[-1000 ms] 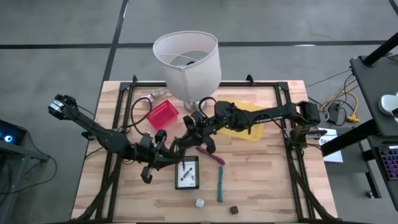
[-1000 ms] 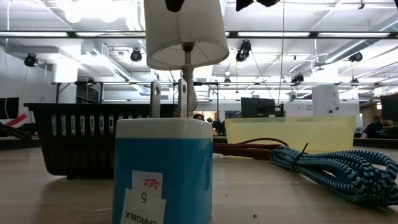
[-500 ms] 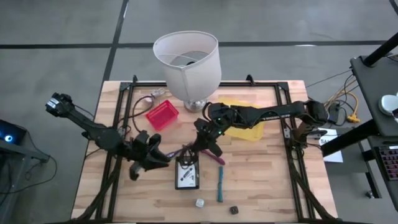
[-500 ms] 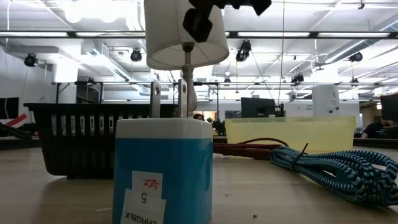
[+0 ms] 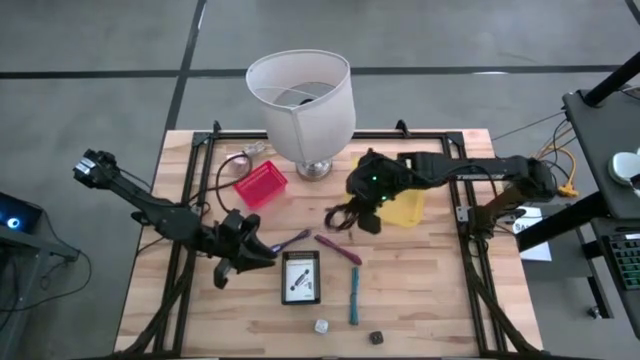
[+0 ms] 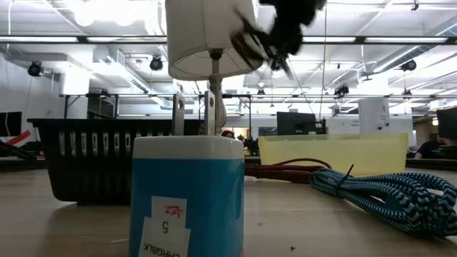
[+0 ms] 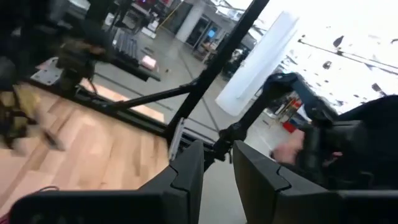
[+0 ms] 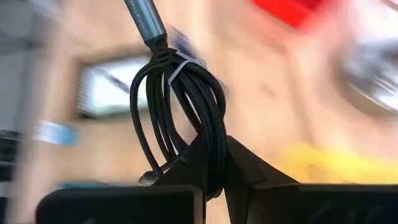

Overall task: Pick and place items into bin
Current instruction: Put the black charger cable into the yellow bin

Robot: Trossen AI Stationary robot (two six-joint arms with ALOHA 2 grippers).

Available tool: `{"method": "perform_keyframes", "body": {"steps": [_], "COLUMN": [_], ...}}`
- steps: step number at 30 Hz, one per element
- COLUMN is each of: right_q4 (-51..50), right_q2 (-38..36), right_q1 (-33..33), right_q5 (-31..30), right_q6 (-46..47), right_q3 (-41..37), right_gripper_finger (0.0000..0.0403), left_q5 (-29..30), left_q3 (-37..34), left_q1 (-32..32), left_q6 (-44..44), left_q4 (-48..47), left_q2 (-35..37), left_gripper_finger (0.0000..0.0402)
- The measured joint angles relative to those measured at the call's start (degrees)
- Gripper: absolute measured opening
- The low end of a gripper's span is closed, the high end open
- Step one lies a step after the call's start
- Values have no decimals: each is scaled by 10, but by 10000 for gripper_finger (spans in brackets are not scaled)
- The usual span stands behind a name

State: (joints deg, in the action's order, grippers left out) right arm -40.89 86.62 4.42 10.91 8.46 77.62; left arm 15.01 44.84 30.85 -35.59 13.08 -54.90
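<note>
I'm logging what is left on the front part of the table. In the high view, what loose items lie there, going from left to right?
Purple strip → white printed card → white cube → maroon strip → teal stick → dark cube.

Pale wood-plank table (image 5: pixel 420 290), glossy black rubbery cable (image 8: pixel 186 106)

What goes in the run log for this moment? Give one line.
right gripper: shut on black coiled cable, lifted beside yellow bin | left gripper: near purple strip, holding nothing
</note>
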Motion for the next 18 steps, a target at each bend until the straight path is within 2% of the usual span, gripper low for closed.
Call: {"method": "perform_keyframes", "body": {"steps": [4,9,12,18], "right_q4": [-86,-139,-147,-146], "right_q2": [-20,-41,-42,-37], "right_q1": [10,29,47,76], "right_q5": [-128,-250,-277,-283], "right_q6": [-4,12,25,42], "right_q3": [-2,-17,-31,-74], "right_gripper_finger": [14,14,14,13], "left_q5": [1,1,1,1], "left_q3": [-1,-1,-1,-1], "left_q1": [0,0,0,0], "left_q6": [0,6,15,15], "left_q4": [-2,-4,-1,-4], "left_q2": [-1,-6,-8,-12], "left_gripper_finger": [71,71,71,71]}}
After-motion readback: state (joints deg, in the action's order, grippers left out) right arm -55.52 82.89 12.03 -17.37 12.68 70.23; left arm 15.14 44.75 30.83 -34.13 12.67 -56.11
